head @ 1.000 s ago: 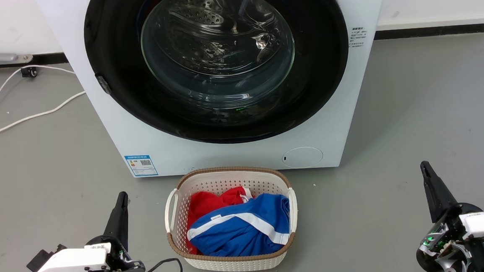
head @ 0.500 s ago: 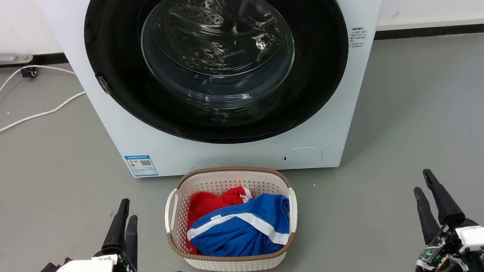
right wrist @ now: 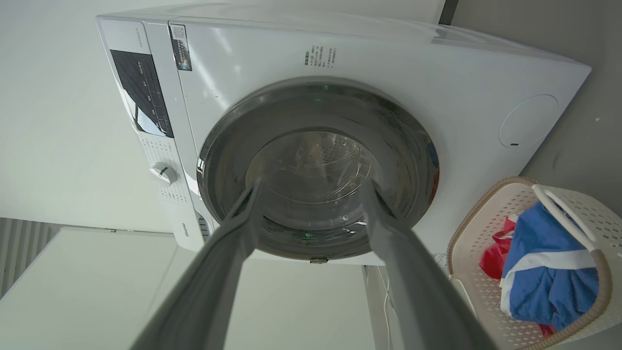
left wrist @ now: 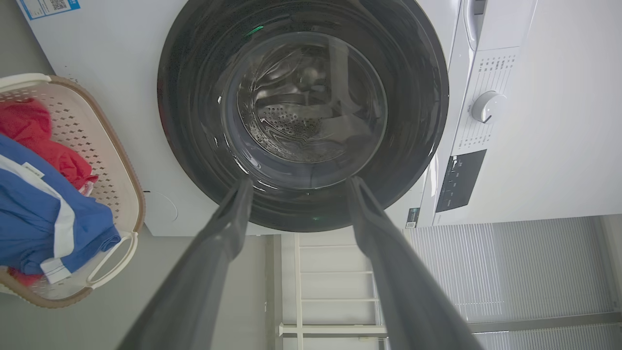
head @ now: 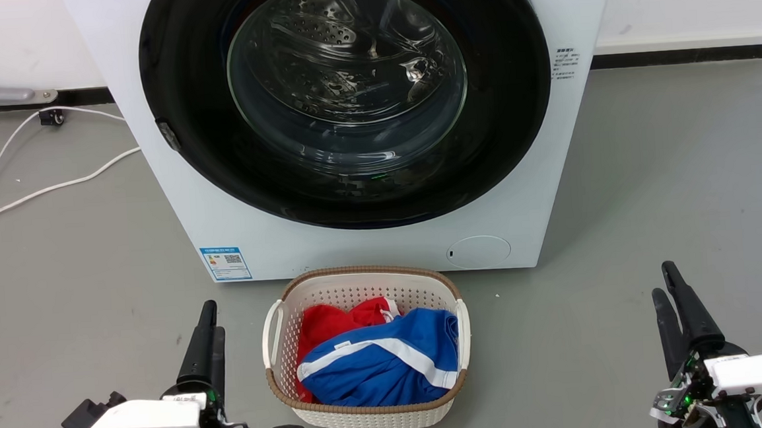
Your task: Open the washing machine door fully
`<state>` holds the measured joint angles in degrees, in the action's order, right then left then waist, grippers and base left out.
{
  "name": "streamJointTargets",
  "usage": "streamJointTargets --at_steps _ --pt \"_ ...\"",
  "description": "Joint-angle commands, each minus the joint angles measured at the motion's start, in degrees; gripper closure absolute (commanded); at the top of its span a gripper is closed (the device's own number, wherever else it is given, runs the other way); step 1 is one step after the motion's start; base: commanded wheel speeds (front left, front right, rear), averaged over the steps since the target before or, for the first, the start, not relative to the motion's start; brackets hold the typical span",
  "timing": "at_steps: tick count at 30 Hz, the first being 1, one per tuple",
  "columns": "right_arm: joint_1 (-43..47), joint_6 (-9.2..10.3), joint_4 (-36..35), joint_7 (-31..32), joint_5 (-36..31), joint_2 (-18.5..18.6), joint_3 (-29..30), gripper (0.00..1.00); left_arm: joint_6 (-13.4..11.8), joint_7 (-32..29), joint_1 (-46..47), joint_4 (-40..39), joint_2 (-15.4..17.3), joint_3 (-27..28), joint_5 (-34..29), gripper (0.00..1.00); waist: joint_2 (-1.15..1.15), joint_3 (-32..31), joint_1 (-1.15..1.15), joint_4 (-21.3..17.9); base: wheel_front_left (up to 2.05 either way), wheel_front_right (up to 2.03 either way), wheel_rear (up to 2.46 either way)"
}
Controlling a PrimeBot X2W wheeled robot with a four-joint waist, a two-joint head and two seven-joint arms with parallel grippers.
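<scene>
The washing machine door [head: 502, 134] is a big round glossy black ring around a bulging glass bowl, lying flat against the white washer [head: 153, 162]. A small latch piece [head: 166, 134] sits on its left edge. My left gripper [head: 213, 320] hovers well above the floor, left of the basket, well short of the door, and is open with nothing in it. My right gripper [head: 661, 281] stands open over the floor at the far right. In the wrist views the left gripper [left wrist: 297, 182] and the right gripper [right wrist: 313, 183] frame the door [left wrist: 194, 97] [right wrist: 403, 146] from a distance.
A white laundry basket [head: 275, 326] with red and blue clothes stands on the grey floor right in front of the washer. White cables [head: 55, 187] trail over the floor at the left. The washer's dial [left wrist: 487, 107] and black panel [right wrist: 141, 92] sit above the door.
The head camera has shifted slightly. Each gripper showed as one finger outline a second ago and now shows two fingers apart. The left gripper sits a little farther forward and right.
</scene>
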<state>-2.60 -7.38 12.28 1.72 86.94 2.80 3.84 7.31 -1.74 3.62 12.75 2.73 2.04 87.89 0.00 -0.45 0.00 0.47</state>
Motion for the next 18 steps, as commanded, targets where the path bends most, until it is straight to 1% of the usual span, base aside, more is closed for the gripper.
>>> streamJointTargets --at_steps 1,4,11,18 --pt "-0.68 -0.04 -1.39 -0.45 -1.06 0.14 -0.21 0.00 0.07 0.44 0.48 -1.32 0.28 -0.27 -1.06 0.00 0.00 -0.01 0.00 0.04 0.00 0.00 0.00" --pt "-0.64 -0.04 -1.95 -1.18 -4.74 0.33 -0.57 0.00 0.07 1.18 0.32 -1.79 0.30 -0.66 -4.42 0.00 0.00 -0.10 0.00 0.17 0.00 0.00 0.00" --pt "-0.57 -0.05 -2.89 -2.79 -16.05 0.83 -1.14 0.00 0.09 2.80 0.05 -2.42 0.37 -1.64 -13.98 0.00 0.00 -0.21 0.00 0.27 0.00 0.00 0.00" --pt "-0.33 -0.06 -3.77 -3.03 -26.17 0.60 -0.66 0.00 0.11 4.32 0.34 -2.78 0.65 -2.33 -23.36 0.00 0.00 -0.16 0.00 0.10 0.00 0.00 0.00"
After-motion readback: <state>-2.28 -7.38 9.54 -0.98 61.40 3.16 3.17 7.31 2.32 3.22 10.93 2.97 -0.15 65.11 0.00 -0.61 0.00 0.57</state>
